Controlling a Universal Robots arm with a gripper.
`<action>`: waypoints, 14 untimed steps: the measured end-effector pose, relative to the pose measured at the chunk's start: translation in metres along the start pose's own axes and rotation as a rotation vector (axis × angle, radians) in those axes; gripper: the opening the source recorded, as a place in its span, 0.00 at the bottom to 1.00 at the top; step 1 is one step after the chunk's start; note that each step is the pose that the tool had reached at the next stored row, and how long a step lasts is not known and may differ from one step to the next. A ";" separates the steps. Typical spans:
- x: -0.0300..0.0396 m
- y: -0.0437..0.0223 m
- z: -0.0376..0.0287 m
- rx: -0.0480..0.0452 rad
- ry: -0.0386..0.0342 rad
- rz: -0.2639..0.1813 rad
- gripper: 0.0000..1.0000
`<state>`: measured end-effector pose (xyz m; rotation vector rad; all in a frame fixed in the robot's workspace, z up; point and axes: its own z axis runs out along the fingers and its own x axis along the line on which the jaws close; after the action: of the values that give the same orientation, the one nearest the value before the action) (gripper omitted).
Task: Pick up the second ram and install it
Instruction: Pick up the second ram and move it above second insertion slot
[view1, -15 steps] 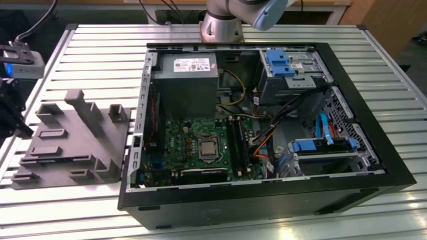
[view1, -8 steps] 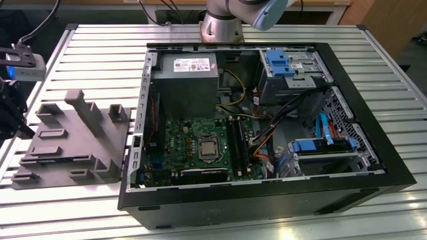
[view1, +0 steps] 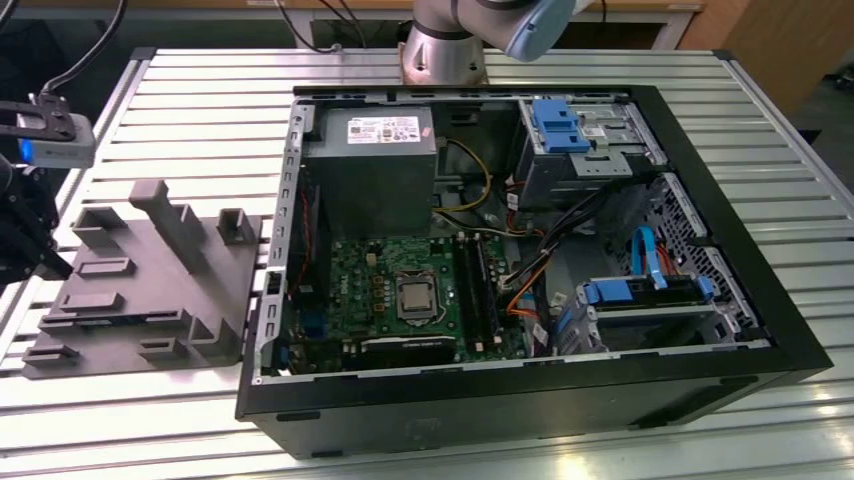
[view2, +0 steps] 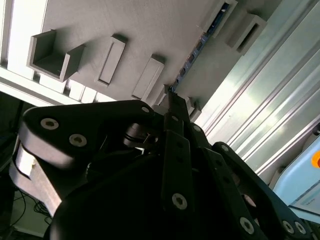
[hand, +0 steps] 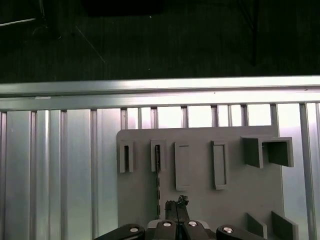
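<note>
The second ram (hand: 158, 175) is a thin dark stick standing on edge in a slot of the grey holder block (hand: 230, 200). It shows again in the second wrist view as a narrow strip with small chips (view2: 197, 47). My gripper (hand: 177, 205) hangs just above the block, close beside the near end of the ram, its fingertips (view2: 172, 102) drawn together with nothing between them. In the exterior view the gripper (view1: 24, 240) is at the far left, over the holder block (view1: 174, 290). The motherboard's long black sockets (view1: 474, 290) lie inside the open computer case.
The open computer case (view1: 534, 385) stands on the ribbed metal table (view1: 200, 90), with a power supply (view1: 374, 160), blue drive brackets (view1: 561, 125) and loose cables. The holder block has several raised slots and brackets (hand: 267, 150). The table's edge (hand: 150, 87) lies beyond the block.
</note>
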<state>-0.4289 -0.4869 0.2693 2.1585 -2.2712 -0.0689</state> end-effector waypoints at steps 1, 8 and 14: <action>0.0001 -0.0001 0.0006 0.0001 -0.0001 0.002 0.11; 0.0013 -0.0003 0.0042 0.0005 -0.0007 0.017 0.11; 0.0031 -0.0004 0.0083 0.0008 -0.0012 0.032 0.11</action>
<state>-0.4289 -0.4898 0.2609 2.1226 -2.3058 -0.0691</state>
